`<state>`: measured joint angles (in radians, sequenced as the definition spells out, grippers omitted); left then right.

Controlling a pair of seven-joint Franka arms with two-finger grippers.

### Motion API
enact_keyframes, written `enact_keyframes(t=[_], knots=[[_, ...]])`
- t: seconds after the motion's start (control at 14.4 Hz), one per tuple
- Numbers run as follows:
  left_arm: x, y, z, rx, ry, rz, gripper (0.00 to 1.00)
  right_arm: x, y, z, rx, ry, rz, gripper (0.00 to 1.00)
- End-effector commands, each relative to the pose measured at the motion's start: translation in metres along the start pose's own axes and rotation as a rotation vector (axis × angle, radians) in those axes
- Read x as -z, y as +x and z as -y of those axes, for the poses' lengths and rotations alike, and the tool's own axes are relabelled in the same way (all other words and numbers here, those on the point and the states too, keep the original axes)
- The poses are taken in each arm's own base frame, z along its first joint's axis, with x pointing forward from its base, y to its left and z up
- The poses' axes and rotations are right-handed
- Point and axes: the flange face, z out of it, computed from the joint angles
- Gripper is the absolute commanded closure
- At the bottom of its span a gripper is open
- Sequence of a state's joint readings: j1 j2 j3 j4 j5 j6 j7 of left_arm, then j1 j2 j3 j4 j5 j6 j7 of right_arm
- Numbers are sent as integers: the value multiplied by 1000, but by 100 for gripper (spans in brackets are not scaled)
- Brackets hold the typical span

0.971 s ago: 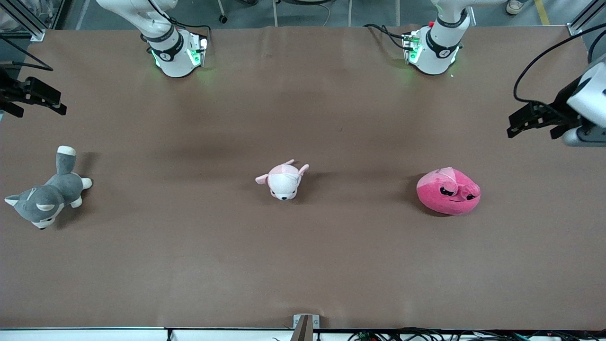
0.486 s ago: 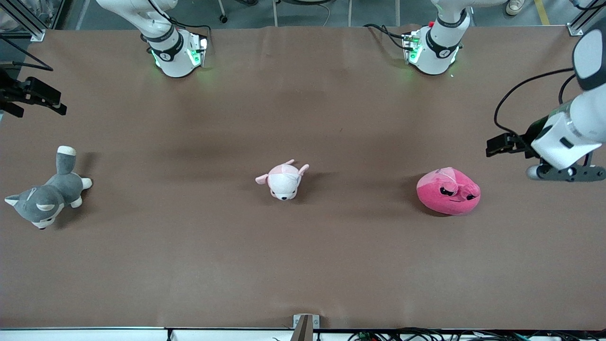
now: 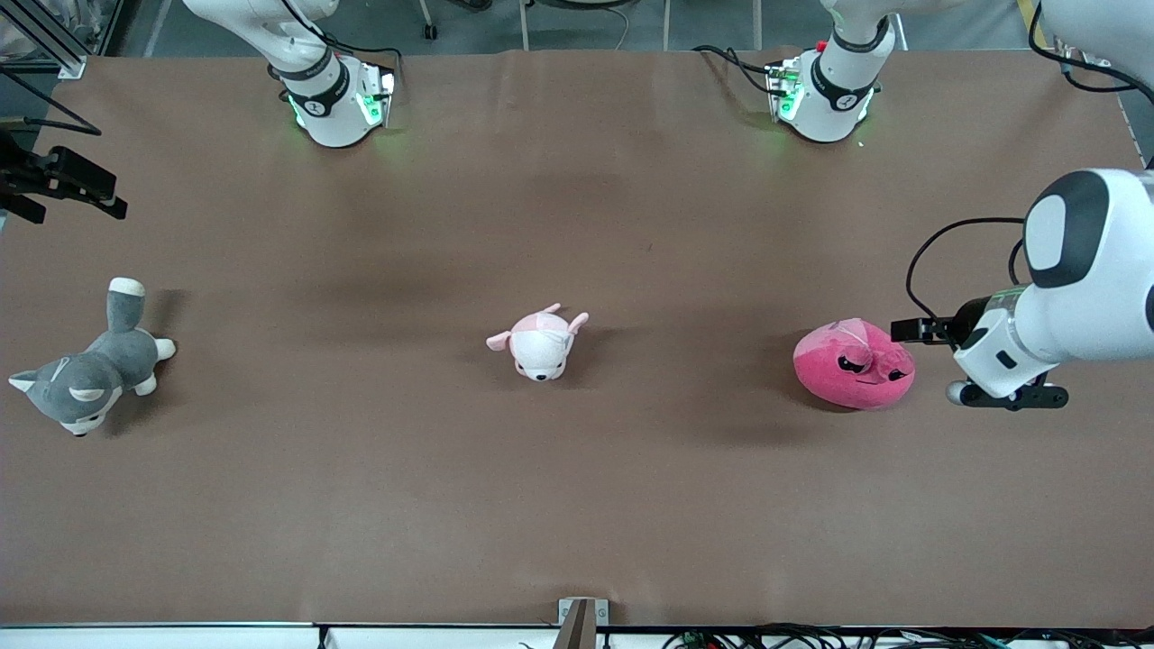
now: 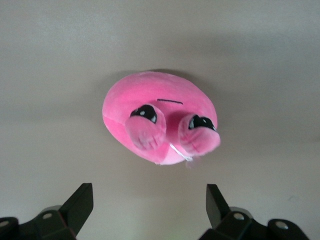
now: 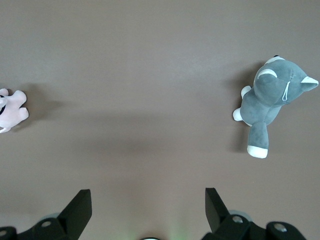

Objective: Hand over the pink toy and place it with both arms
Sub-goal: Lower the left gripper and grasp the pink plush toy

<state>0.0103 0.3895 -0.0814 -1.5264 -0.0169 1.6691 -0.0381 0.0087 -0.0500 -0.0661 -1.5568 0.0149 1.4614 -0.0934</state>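
Left wrist view shows the left pincer (image 4: pixel 147 207) spread open beside the pink toy (image 3: pixel 854 364), unlifted on the tabletop (image 3: pixel 577 505); right pincer (image 5: pixel 148 209), open, waits. Everything remains.

left gripper (image 3: pixel 912 330) beside pink toy (image 3: pixel 853 365)

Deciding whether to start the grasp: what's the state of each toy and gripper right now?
pink toy: lying on the table, not gripped.
left gripper: open, beside the pink toy, not touching.
right gripper: open, waiting above the table.
puppy plush: lying untouched.
grey dog plush: lying untouched.
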Motion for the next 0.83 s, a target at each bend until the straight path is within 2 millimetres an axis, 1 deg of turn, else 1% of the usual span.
enact_keyframes(t=[0.0, 0.14, 0.21, 0.35, 0.49, 0.76], knots=[[-10, 10, 5, 10, 31, -1, 2, 2, -11, -2, 12, -13, -6, 0], [-23, 15, 7, 15, 28, 14, 2, 2, -11, -4, 9, -12, -6, 0], [-26, 18, 17, 28, 24, 11, 2, 2, -11, -4, 9, -12, -6, 0], [-38, 23, 24, 39, 19, 22, 3, 2, -11, -4, 9, -12, -6, 0], [-50, 27, 25, 41, 17, 41, 5, 2, -11, -4, 9, -12, -6, 0], [-67, 35, 20, 60, 11, 49, 7, 2, -11, -4, 9, -12, -4, 0]])
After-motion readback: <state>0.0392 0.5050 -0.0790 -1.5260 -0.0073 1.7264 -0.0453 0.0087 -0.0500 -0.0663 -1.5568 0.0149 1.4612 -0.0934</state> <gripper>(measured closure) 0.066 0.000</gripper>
